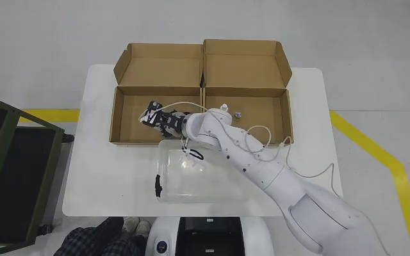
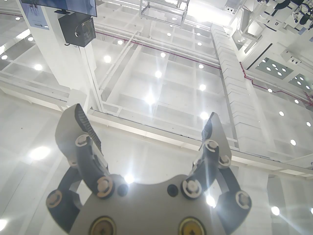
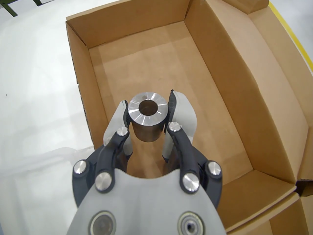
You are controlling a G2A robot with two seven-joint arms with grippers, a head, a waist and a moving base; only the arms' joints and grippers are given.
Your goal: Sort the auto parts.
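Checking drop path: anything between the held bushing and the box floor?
No; right wrist view shows bare box floor below the bushing in the right gripper.

Right end effector positioned above left cardboard box; small metal part lies in right box; both boxes on worktop.

Your right arm wears a glossy white shell of rounded segments that thicken toward the shoulder, with a thin white cable running loosely alongside it. On the right gripper you see a grey metal palm plate, black links fastened by round silver screws, and pale grey fingers. The left gripper is built alike; its black pads are ribbed, and two brass-coloured fittings sit in its plate.
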